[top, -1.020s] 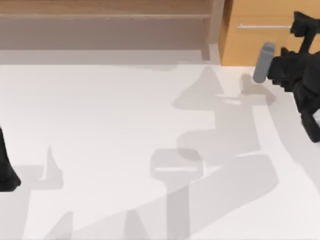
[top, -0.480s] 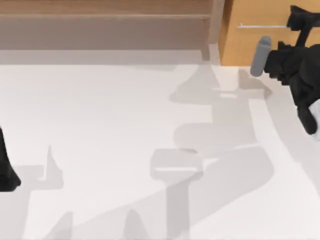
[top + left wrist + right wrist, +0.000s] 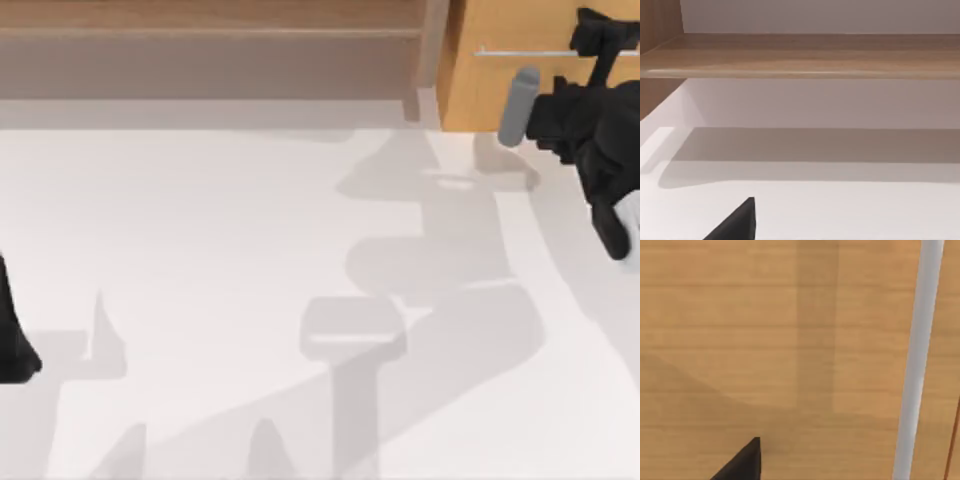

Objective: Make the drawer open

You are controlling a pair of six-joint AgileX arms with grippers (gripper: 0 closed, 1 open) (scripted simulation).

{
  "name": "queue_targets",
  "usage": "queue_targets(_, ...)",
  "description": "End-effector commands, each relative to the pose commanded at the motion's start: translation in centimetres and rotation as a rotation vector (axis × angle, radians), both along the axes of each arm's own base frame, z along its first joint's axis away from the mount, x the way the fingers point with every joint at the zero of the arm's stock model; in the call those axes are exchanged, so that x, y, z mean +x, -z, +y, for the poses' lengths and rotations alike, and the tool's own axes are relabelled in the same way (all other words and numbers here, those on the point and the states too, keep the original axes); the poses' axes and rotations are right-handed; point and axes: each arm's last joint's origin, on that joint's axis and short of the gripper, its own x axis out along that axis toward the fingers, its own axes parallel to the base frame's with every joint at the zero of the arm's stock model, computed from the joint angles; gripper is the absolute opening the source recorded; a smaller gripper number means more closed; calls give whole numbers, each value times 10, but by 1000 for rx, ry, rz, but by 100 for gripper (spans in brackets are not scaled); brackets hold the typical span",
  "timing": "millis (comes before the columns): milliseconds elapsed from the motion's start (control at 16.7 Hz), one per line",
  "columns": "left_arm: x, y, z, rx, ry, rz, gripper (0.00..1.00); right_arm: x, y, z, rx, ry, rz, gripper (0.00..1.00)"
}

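Note:
The drawer (image 3: 480, 95) is an orange-tan wooden front at the table's far right, and it looks shut flush. A thin silver bar handle (image 3: 525, 52) runs across it. My right gripper (image 3: 598, 38) is up against the drawer front at the handle's right end, with the arm's black wrist and a grey cylinder (image 3: 518, 105) just below it. The right wrist view is very close to the drawer front (image 3: 765, 340), with the handle (image 3: 920, 360) crossing it. My left gripper (image 3: 10, 345) is parked at the table's left edge.
A duller brown shelf unit (image 3: 210, 50) without a handle runs along the back, left of the drawer; its shelf board (image 3: 800, 55) faces the left wrist view. The white table (image 3: 200, 250) carries only arm shadows.
My right arm has moved up and slightly left, closer to the drawer front and its handle. The left arm has not moved, and the drawer stands as before.

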Motion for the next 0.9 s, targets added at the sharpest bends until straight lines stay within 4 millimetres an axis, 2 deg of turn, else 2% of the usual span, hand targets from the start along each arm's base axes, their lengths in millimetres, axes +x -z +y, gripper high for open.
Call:
queue_targets(660, 0, 0, 0, 0, 0, 0, 100, 0, 0, 0, 0, 0, 0, 2)
queue_targets(900, 0, 0, 0, 0, 0, 0, 100, 0, 0, 0, 0, 0, 0, 0)
